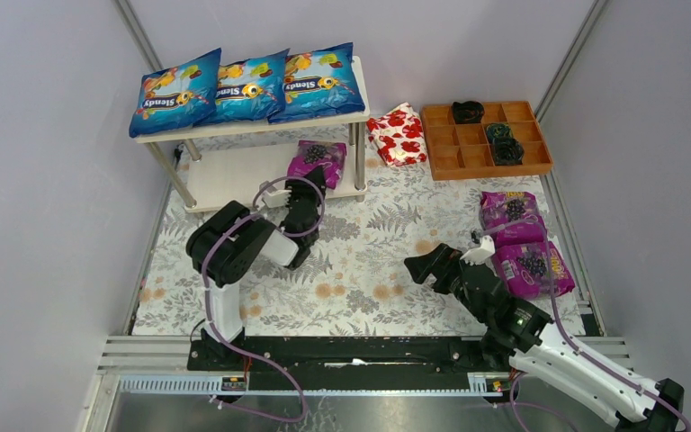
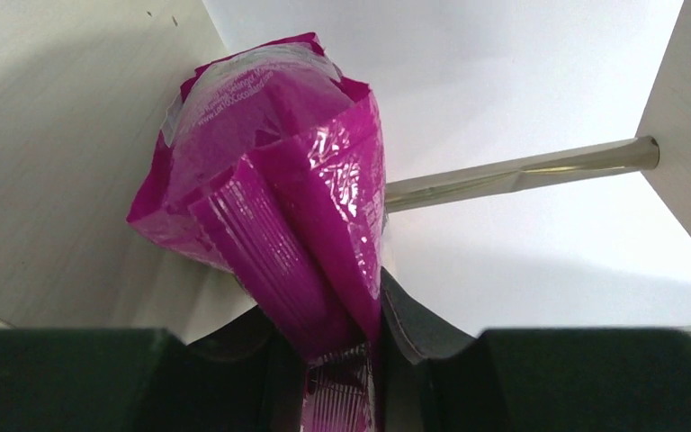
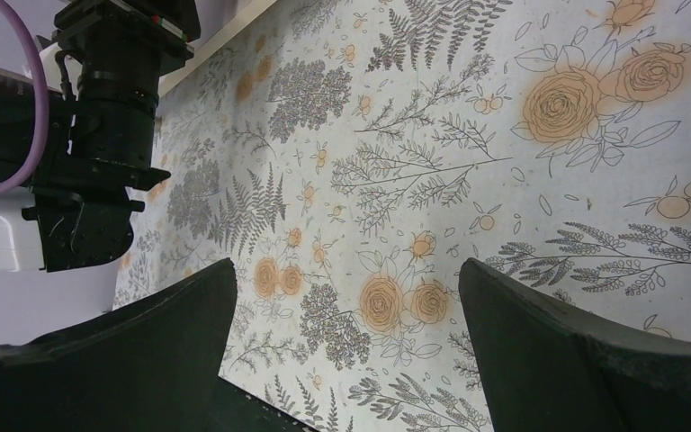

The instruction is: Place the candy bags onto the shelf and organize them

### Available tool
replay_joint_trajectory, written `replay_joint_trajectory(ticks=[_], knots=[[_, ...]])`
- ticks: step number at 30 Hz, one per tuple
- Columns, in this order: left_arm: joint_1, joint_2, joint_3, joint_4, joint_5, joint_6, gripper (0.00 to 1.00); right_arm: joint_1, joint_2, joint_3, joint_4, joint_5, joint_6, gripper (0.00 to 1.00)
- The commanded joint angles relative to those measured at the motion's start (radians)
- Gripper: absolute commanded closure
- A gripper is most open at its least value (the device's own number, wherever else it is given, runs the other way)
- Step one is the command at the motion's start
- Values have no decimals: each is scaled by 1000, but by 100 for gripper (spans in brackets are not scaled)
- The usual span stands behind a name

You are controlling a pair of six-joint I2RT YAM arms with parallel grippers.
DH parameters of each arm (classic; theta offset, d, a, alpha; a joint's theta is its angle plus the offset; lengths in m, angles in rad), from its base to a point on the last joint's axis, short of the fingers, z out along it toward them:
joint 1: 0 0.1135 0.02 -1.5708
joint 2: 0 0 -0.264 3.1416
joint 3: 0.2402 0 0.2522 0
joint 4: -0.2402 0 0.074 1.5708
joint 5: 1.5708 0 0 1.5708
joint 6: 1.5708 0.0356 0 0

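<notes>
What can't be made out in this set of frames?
Left wrist: whether the left gripper clamps the magenta bag or only flanks it; the bag's folds cover the contact.
Top external: the dark items in the brown tray, too small to identify.
Top external: the rear of the shelf lower tier, hidden under its top board.

Three bags (image 1: 250, 87) line the shelf (image 1: 234, 180) top, a fourth bag (image 1: 317, 160) lies on its lower board, two others (image 1: 511, 216) right of it.

High rear overview; left wrist close inside shelf (image 2: 45, 162), right wrist low over floral mat (image 3: 396, 135).
</notes>
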Motion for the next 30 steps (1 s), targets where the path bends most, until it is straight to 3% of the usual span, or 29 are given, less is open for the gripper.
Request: replay_joint_trajectory(ticks=[1, 4, 12, 16, 25, 30], knots=[[-28, 51, 69, 160, -196, 9, 66, 7, -17, 13, -26, 53, -7, 0], [-54, 115, 132, 206, -238, 18, 64, 7, -15, 1, -23, 56, -6, 0], [-62, 182, 223, 148, -232, -6, 55, 8, -22, -3, -29, 63, -6, 0], [-73, 177, 200, 158, -204, -2, 50, 8, -33, -11, -29, 64, -1, 0], [-88, 160, 93, 183, -128, -8, 57, 8, -53, -20, -31, 49, 8, 0], [-83, 149, 76, 194, -107, 16, 53, 8, -85, -18, -55, 55, 10, 0]])
